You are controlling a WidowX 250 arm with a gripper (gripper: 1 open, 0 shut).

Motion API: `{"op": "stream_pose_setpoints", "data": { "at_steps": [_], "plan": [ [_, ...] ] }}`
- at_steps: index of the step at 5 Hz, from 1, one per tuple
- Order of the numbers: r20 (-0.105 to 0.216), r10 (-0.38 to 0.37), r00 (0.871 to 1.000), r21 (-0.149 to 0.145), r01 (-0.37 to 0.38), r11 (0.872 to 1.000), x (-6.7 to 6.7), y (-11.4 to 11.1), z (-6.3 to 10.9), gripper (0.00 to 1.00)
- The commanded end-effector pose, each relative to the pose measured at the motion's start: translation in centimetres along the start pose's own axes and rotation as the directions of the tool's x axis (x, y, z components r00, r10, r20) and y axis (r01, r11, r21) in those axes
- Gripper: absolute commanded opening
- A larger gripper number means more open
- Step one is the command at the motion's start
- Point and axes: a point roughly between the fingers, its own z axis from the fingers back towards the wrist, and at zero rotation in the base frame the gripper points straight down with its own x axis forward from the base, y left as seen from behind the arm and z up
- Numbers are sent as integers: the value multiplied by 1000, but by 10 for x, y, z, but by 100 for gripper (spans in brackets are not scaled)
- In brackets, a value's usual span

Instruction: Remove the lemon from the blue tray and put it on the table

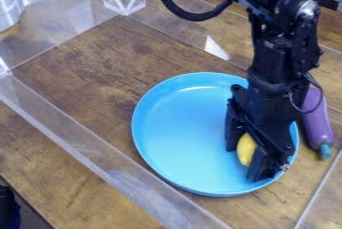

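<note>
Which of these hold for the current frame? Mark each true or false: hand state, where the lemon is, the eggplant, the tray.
1. The hand is shut on the lemon. True.
2. The lemon already sits on the bare table. False: it is still over the blue tray, between the fingers.
3. The purple eggplant lies inside the blue tray. False: it lies on the table just past the tray's right rim.
4. The hand points down at the tray. True.
5. The blue tray also holds a second fruit. False: only the lemon shows in it.
</note>
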Motion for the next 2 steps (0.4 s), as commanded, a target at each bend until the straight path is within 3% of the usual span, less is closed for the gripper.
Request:
{"op": "stream_pose_setpoints", "data": {
  "at_steps": [1,2],
  "plan": [
    [-20,-37,999,-3,37,999,-5,-4,-11,0],
    [-18,-42,999,1,42,999,-5,-3,-10,0]
  ]
}}
